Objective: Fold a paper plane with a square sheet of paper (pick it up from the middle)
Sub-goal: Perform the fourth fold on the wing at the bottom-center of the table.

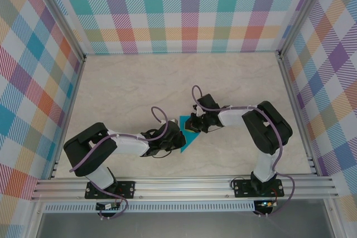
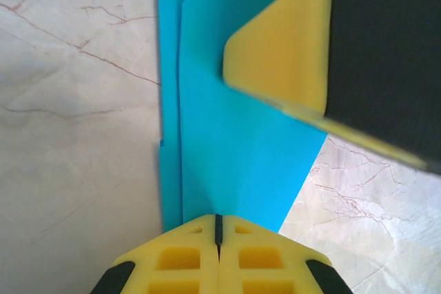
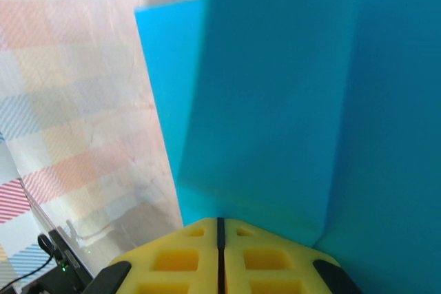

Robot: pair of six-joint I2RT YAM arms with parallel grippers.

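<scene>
Plaid walls (image 1: 184,9) enclose the marble tabletop (image 1: 128,82); the two arms meet near its middle, crowding the folded teal sheet of paper (image 1: 188,137) between them; the left gripper (image 1: 177,136) has its fingers pressed together on the sheet's narrow near end (image 2: 234,135), with a yellow finger (image 2: 282,46) of the right gripper (image 1: 194,124) overhanging the paper just ahead; the right fingers (image 3: 172,259) are likewise closed on the paper's edge, creased layers (image 3: 275,101) blocking most of that camera.
</scene>
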